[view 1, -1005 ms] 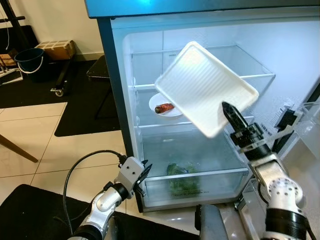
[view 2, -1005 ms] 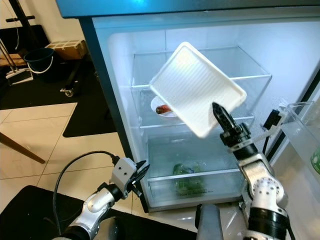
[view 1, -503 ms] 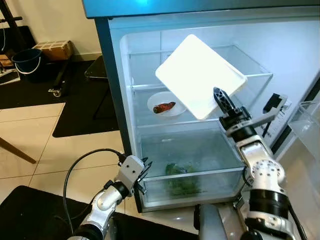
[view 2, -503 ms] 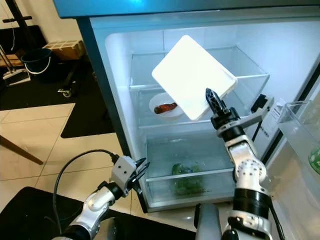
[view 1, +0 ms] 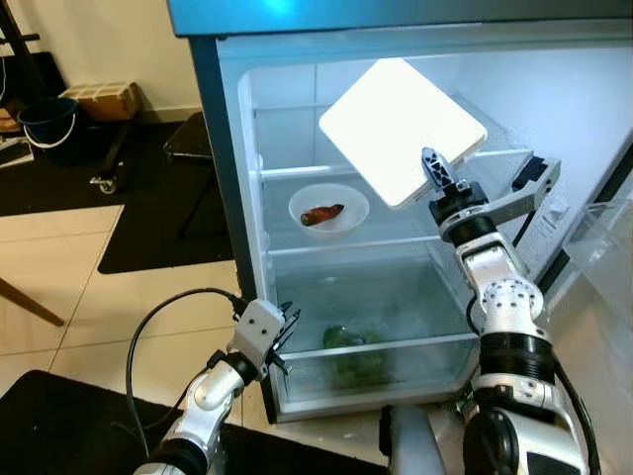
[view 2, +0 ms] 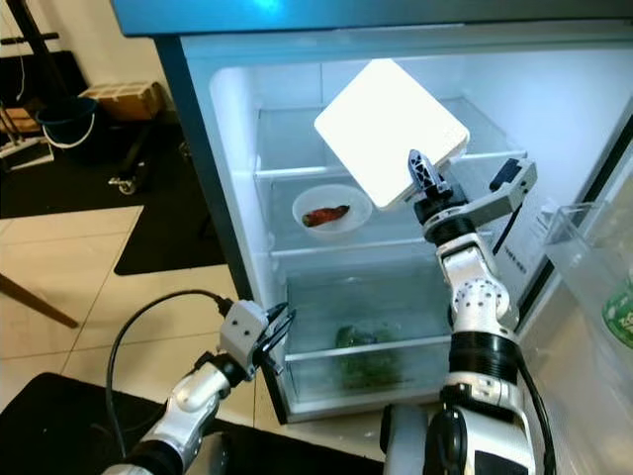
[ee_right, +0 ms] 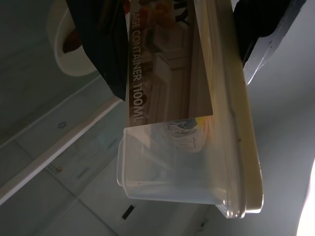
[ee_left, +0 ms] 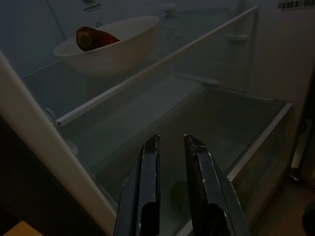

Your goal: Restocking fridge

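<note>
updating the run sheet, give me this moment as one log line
right tool: shut on container, raised at top shelf | left tool: low by crisper drawer, idle | bowl: middle shelf

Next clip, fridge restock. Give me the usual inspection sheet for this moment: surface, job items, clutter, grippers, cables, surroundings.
Surface: open fridge, glass shelves lit; top shelf bare where it shows.
Job's things: white container, lid towards the camera, held tilted in front of the upper shelves; white bowl with a reddish-brown piece of food on the middle shelf; leafy greens in the bottom drawer.
Clutter: nothing seen.
Grippers: right gripper raised, jaws shut on the container's lower edge; left gripper low at the drawer's left front corner, jaws a little apart, holding nothing.
Cables: black cable looping over the left arm.
Surroundings: tiled floor, dark mat, bucket, cardboard box.
</note>
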You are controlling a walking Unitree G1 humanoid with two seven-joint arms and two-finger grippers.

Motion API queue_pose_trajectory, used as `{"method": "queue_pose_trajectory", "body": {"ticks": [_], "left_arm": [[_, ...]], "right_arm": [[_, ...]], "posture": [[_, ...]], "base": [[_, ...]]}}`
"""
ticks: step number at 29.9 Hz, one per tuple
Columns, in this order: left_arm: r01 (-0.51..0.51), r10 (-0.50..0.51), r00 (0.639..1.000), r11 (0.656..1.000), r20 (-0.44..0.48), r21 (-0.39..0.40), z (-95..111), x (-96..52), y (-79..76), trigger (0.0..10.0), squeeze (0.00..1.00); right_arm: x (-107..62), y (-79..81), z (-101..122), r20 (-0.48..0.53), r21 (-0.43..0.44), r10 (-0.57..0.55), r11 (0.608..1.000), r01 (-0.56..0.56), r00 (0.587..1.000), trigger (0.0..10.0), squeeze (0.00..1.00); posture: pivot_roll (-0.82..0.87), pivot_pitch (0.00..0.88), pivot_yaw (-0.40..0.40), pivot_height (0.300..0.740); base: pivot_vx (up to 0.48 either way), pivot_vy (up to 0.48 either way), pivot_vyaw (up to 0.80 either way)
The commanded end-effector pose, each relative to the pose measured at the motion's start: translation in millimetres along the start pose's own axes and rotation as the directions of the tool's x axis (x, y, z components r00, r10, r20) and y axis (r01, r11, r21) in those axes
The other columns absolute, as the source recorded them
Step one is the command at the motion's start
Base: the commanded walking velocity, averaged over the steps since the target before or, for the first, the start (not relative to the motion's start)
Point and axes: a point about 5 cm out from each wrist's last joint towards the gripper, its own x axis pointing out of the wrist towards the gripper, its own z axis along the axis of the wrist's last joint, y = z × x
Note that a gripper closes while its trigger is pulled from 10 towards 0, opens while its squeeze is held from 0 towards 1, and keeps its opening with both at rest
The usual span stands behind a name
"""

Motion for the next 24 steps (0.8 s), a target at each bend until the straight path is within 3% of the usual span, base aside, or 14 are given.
{"method": "queue_pose_trajectory", "body": {"ticks": [1, 9, 15, 24], "left_arm": [[-0.004, 0.004, 0.999, 1.000, 0.032, -0.002, 4, 2.0, -3.1, 10.0, 0.00], [0.002, -0.002, 0.999, 1.000, 0.039, -0.006, 5, 5.0, -6.9, 10.0, 0.00], [0.003, -0.003, 0.999, 1.000, 0.038, -0.006, 5, 4.9, -7.4, 10.0, 0.00], [0.004, -0.004, 0.999, 1.000, 0.039, -0.004, 5, 4.6, -8.2, 10.0, 0.00]], "right_arm": [[5.5, 3.5, 2, 0.020, -0.001, -0.010, 1.000, 0.010, 1.000, 10.0, 0.00], [19.7, 2.6, 1, 0.044, 0.048, -0.096, 0.994, 0.094, 0.994, 10.0, 0.00], [26.3, 1.6, 3, 0.082, 0.165, -0.165, 0.975, 0.150, 0.983, 10.0, 0.00], [32.9, 5.9, 8, 0.108, 0.257, -0.185, 0.954, 0.153, 0.977, 10.0, 0.00]], "posture": [[-0.09, 0.000, -0.002, 0.431], [-0.09, 0.000, -0.007, 0.431], [-0.09, 0.000, -0.007, 0.431], [-0.08, 0.000, -0.010, 0.431]], "base": [[0.000, 0.000, 0.00], [0.000, 0.000, 0.00], [0.000, 0.000, 0.00], [0.000, 0.000, 0.00]]}}
